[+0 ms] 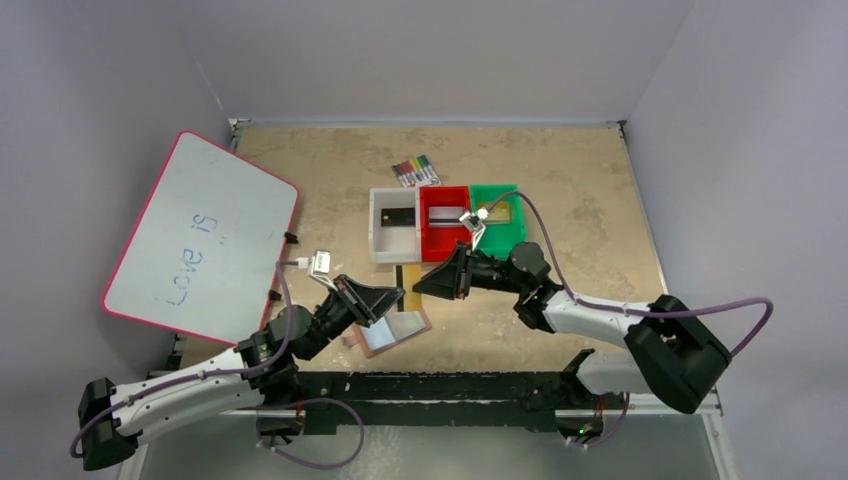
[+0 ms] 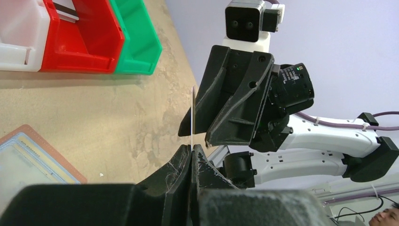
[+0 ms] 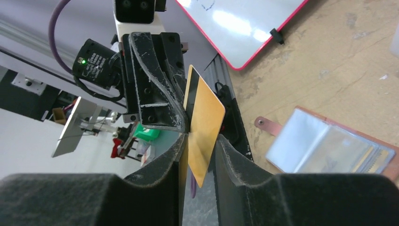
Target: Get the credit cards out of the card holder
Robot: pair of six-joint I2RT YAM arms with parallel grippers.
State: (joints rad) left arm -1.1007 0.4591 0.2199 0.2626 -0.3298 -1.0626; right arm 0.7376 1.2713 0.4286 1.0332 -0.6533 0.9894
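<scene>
While the card holder (image 1: 398, 330) lies open on the table (image 1: 580, 200) nearest the arm bases, clear pockets up, the left gripper (image 1: 398, 297) hangs just at its 12 o'clock. Its fingers are pressed fully together on one edge of a gold credit card (image 3: 205, 120) with a dark stripe, held flat and off the tabletop. The right gripper (image 3: 200, 141) meets it from 3 o'clock. Its jaws stand partly apart, one finger on each side of the card, and a gap shows beside it, so I judge it not yet clamped.

The step in hand looks like a mid-air handover, left arm to right, of a card already out of the holder. The next move calls for the right fingers to close flat on the card's faces before the left ones let go. The plastic is thin and slick, so an early release could let it pivot or drop.

Further out, at 12 o'clock of the handover, three bins sit side by side:
- a white bin (image 1: 373, 225) with a black card (image 1: 397, 216)
- a red bin (image 1: 430, 245) with a silver-grey card (image 1: 445, 213)
- a green bin (image 1: 505, 240) with a gold-looking card (image 1: 498, 213)

From that I judge the green one the likely destination. In the right wrist view, thin edges show in the holder's outer pocket. They may be more cards, but I cannot tell. A pack of markers (image 1: 415, 170) lies beyond the bins.
</scene>
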